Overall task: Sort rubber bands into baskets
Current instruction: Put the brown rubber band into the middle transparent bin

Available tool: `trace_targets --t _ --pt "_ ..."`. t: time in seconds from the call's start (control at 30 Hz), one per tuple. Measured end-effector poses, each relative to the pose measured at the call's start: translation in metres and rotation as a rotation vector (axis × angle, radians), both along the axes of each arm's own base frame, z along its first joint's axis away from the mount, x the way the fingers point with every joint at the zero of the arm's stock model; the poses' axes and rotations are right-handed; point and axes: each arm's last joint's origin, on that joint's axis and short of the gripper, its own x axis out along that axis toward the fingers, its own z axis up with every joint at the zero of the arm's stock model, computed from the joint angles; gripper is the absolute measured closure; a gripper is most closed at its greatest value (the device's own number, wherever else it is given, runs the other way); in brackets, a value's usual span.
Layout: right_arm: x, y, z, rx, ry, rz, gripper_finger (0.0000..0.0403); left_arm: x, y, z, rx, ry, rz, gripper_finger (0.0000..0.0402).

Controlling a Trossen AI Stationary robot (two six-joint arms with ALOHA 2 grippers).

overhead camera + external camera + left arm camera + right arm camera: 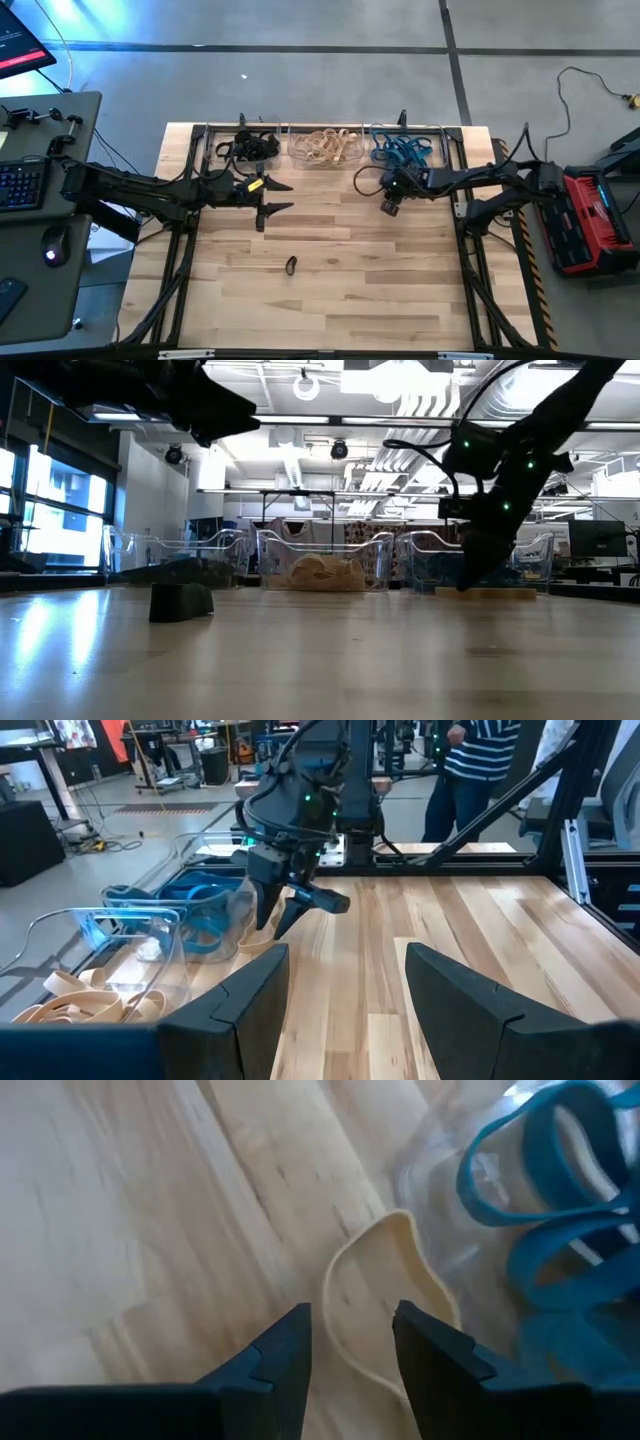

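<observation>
The right gripper (350,1345) hovered part-open, empty, over a tan rubber band (385,1305) (beside the blue-band basket (405,150)), needing descent and closing.

On the pale wood table (340,290), the clear baskets (325,148) hold black, tan and blue rubber bands (402,152); beside the blue-filled one lies a tan band (385,1305).

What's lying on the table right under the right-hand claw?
A tan rubber band lies on the wood beside the blue-band basket, under the open right claw. Its near edge is hidden behind the fingers.
</observation>
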Motion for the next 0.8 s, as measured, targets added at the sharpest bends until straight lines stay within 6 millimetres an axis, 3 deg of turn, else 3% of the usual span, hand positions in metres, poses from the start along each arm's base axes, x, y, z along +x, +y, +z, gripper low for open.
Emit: trace_targets --t 0.33,0.47,0.63,0.8 --pt "-0.001 -0.012 -0.017 0.061 0.025 0.005 0.0276 0.000 0.000 0.000 0.000 -0.001 0.000 0.0206" --pt "0.000 -0.011 -0.020 0.077 0.035 0.001 0.0310 0.000 0.000 0.000 0.001 -0.003 0.000 0.0206" --pt "0.003 -0.004 -0.018 0.083 0.031 0.031 0.0388 0.000 0.000 0.001 0.010 -0.006 0.001 0.0206" --pt "0.016 0.001 -0.004 0.107 0.054 0.057 0.0391 0.000 0.000 0.001 0.009 -0.009 0.001 0.0206"
